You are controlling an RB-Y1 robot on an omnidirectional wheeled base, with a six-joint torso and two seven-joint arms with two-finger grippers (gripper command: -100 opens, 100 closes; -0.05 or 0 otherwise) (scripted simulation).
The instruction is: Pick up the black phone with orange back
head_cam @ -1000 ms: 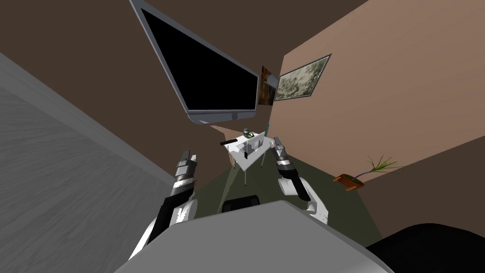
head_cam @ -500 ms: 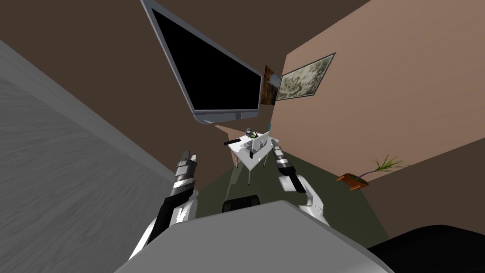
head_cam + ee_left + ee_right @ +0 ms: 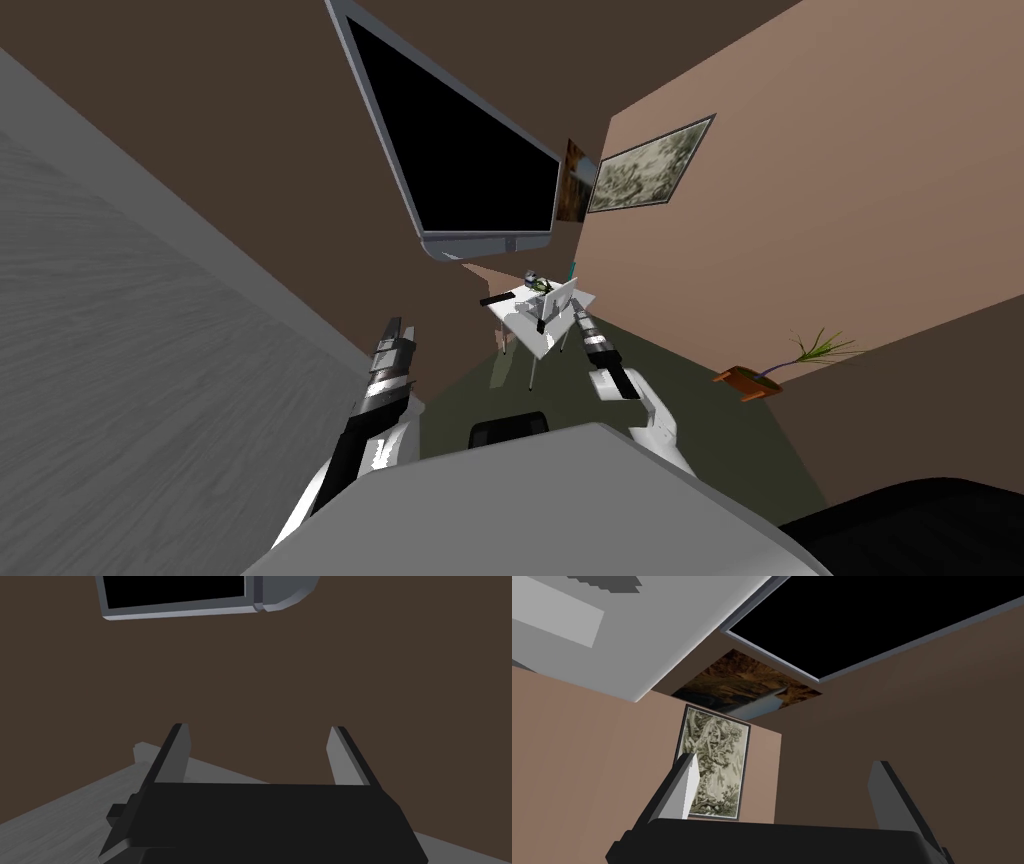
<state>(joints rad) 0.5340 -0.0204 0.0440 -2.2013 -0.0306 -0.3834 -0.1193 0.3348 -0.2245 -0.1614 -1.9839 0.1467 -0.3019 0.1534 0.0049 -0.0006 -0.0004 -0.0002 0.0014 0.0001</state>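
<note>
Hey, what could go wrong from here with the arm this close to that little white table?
1. The right gripper, open, is close beside the white table; a swing might hit the upright white panel.
2. The dark bar lies at the table's edge; a nudge could push it off.
3. No orange shows on the table, so the wrong dark thing may get grabbed.

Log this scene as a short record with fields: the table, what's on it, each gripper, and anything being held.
table: small white table, ahead below the TV
on it: small things, one a dark flat bar; target too small to pick out
left gripper: open, facing dark brown wall
right gripper: open, beside the table
held: nothing
</note>
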